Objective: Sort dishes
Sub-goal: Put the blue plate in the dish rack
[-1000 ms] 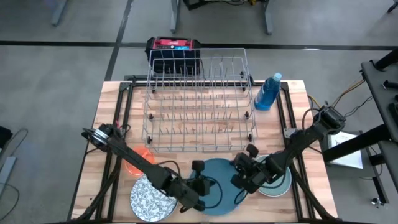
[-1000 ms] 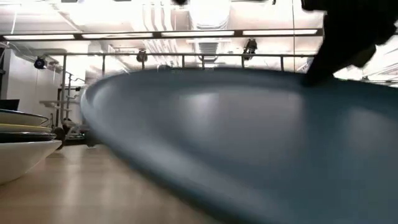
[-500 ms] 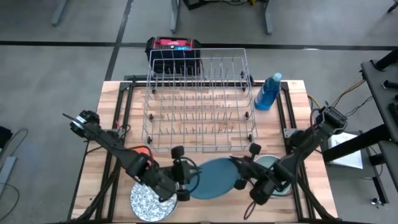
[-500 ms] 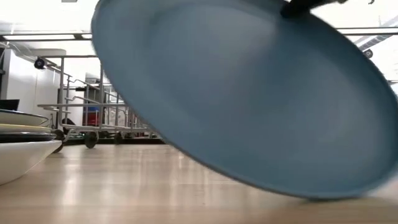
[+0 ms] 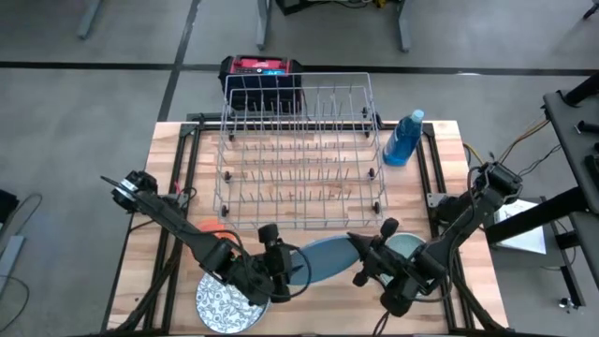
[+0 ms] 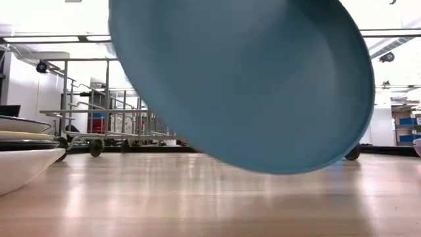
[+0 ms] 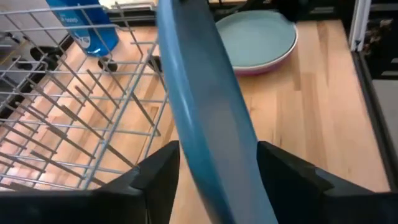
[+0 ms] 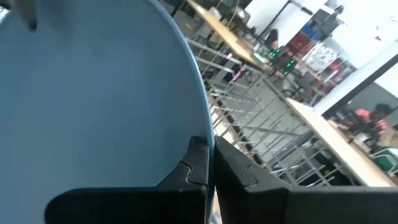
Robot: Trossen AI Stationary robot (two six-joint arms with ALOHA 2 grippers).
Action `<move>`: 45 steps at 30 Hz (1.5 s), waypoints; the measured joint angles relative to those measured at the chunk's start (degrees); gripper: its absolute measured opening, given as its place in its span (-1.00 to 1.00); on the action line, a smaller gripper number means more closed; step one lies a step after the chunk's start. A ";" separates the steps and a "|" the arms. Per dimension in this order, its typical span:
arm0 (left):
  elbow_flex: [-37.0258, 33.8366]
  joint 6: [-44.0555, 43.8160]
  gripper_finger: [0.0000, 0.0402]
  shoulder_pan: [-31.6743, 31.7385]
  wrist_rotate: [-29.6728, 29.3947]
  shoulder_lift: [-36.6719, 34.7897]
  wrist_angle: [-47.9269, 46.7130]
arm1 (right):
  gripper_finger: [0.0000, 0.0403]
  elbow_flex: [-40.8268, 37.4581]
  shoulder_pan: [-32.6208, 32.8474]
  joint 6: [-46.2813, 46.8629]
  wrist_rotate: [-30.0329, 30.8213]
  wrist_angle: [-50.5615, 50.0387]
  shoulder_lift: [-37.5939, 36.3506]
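Plate, large blue (image 5: 323, 260): now tilting steeper than half a second ago, lifting clear of the table (image 5: 440, 168) at the 6 o'clock edge, just in front of the wire rack (image 5: 301, 154). Being pinched at its rim by the right gripper (image 5: 363, 251), fingers pressed together on the edge, as the right wrist view is showing. Left gripper (image 5: 278, 264) now standing spread, its fingers (image 7: 155, 174) flanking the plate's edge without pressing; a second ago, closed.

Patterned plate (image 5: 223, 304) lying at 7 o'clock; orange plate (image 5: 208, 245) just beyond it, partly hidden under the left arm. Teal-green plate (image 5: 418, 257) stacking at 5 o'clock, near the blue plate. Blue bottle (image 5: 403, 138) standing at 1 o'clock, beside the rack.

Open wood showing beneath the raised plate in the low view only; left wrist view alone showing the purple rim under the teal-green plate.
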 joint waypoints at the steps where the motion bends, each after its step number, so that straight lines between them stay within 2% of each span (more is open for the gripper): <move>1: -0.01 -0.16 0.00 0.00 0.02 0.45 -0.12 | -1.00 0.00 0.00 -0.58 0.12 1.10 0.22; 4: 0.04 -0.25 -0.11 -0.01 -0.23 1.81 -0.04 | -1.00 -0.02 0.61 -2.19 -0.12 3.28 1.25; 6: 0.04 0.09 -0.27 -0.09 -0.33 2.45 -0.04 | -1.00 0.00 0.91 -2.00 -0.30 4.40 1.76; 11: 0.02 -0.48 -0.85 -0.03 -1.82 2.80 -0.31 | -0.98 -0.02 1.30 1.30 -1.60 4.37 2.33; 12: 0.09 -0.79 -0.90 -0.02 -2.35 2.71 0.05 | -0.96 -0.02 1.43 2.48 -1.59 4.36 2.24; 15: 0.13 0.27 -0.90 -0.56 -5.42 2.64 -0.12 | -0.88 0.00 1.39 5.86 -2.84 4.40 1.59; 23: 0.09 8.35 -0.96 -3.34 -11.14 2.86 3.31 | -0.50 0.44 1.12 12.30 -19.06 4.50 -3.35; 28: 0.09 17.26 -0.96 -5.14 -13.43 2.86 11.16 | -0.25 0.44 0.86 11.91 -22.74 4.27 -4.10; 32: 0.08 25.28 -0.97 -6.35 -14.53 2.75 17.90 | -0.15 0.44 0.63 6.33 -24.40 5.11 -3.19; 36: 0.02 28.43 -0.95 -6.76 -14.43 2.76 20.04 | -0.27 0.37 1.02 -0.85 -22.69 7.01 -1.62; 42: 0.11 26.59 -0.73 -6.97 -13.65 2.73 20.64 | -0.91 0.99 1.97 -9.28 -18.13 7.32 -0.76; 45: 0.11 28.06 -0.59 -7.84 -12.62 2.56 19.93 | -0.92 1.59 2.42 -13.64 -16.82 7.39 -0.78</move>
